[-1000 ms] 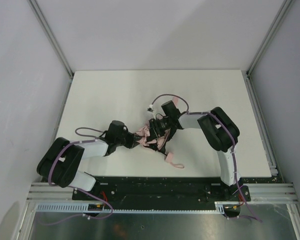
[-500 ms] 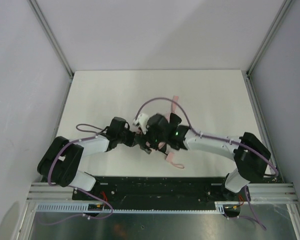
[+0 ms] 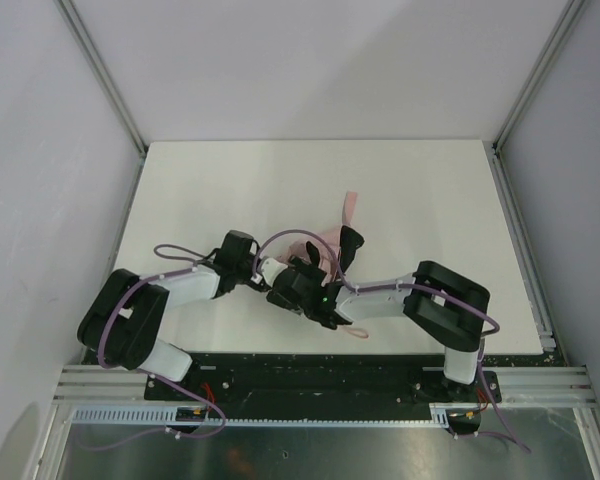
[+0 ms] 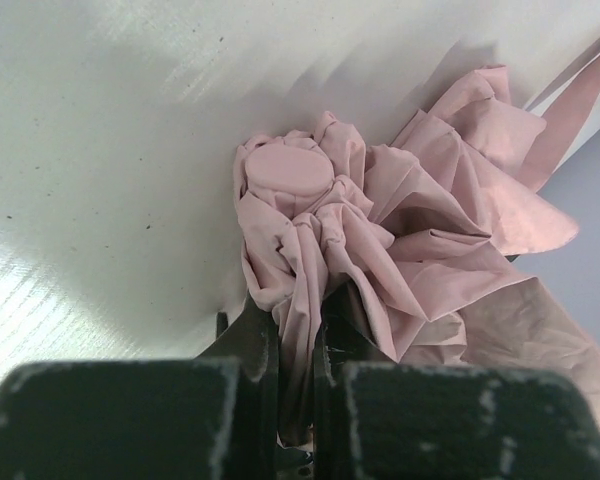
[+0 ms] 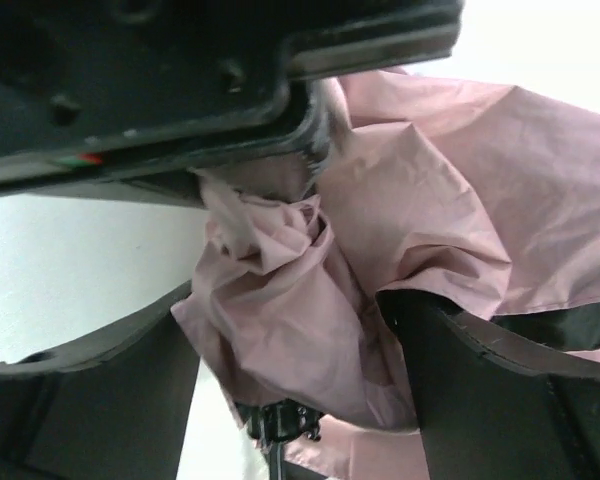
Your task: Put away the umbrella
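Note:
The umbrella (image 3: 327, 240) lies crumpled mid-table, a pale pink fabric bundle, its strap (image 3: 350, 206) pointing to the back. Its small handle with loop (image 3: 350, 327) shows beside the right forearm. In the left wrist view the bunched fabric (image 4: 370, 230) fans out ahead, and my left gripper (image 4: 300, 345) is shut on a fold of it. My right gripper (image 5: 290, 390) is open, its wide-set fingers (image 5: 480, 390) straddling the fabric bundle (image 5: 280, 320), right under the left gripper's black body (image 5: 180, 80). From above, both grippers, left (image 3: 272, 278) and right (image 3: 308, 275), meet at the umbrella's near-left end.
The white table (image 3: 230, 180) is bounded by aluminium frame rails (image 3: 515, 230) and pale walls on the left, right and back. Purple cables (image 3: 180, 250) loop off both wrists. The right arm's elbow (image 3: 450, 300) sits low at the front right.
The right arm has swung down and left, bringing its gripper close to the left one, and its jaws have gone from nearly shut to wide. The fabric now spreads toward the back right.

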{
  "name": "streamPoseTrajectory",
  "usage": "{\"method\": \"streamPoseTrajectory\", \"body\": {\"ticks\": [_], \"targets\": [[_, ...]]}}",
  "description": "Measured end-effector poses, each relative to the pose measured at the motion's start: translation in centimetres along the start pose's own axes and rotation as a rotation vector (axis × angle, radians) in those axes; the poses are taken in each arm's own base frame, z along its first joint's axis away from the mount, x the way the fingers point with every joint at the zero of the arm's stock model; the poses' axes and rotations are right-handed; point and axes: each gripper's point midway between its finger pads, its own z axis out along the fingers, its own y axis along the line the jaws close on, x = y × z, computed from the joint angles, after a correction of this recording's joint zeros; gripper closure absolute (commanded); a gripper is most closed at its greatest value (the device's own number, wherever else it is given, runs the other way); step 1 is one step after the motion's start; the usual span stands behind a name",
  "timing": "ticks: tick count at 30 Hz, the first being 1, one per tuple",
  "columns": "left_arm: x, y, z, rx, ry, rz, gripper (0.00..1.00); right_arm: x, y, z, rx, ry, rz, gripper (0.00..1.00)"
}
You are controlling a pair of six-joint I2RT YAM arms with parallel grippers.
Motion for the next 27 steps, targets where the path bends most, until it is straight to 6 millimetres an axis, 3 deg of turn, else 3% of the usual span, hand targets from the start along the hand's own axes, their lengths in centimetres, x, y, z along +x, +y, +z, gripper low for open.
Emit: {"method": "streamPoseTrajectory", "body": {"ticks": [4, 8, 12, 18, 20, 27], "targets": [[0.0, -0.1, 0.0, -0.007, 0.000, -0.002, 1.00, 0.3, -0.8, 1.0, 0.043, -0.001, 0.033, 0.66], [-0.2, -0.8, 0.2, 0.005, -0.006, 0.003, 1.00, 0.5, -0.5, 1.7, 0.000, 0.005, 0.098, 0.96], [-0.5, -1.1, 0.2, 0.006, -0.024, 0.013, 0.97, 0.6, -0.4, 2.2, -0.076, 0.009, 0.174, 1.00], [-1.2, -1.8, -0.9, 0.022, -0.057, 0.070, 0.23, 0.3, -0.7, 2.6, -0.266, -0.056, 0.296, 1.00], [-1.9, -1.9, -2.2, 0.028, -0.078, 0.091, 0.06, 0.0, -1.3, 2.8, -0.323, -0.083, 0.350, 1.00], [-5.5, -5.2, -8.3, 0.200, -0.210, 0.141, 0.01, -0.3, -1.7, 2.8, -0.564, -0.139, 0.497, 1.00]]}}
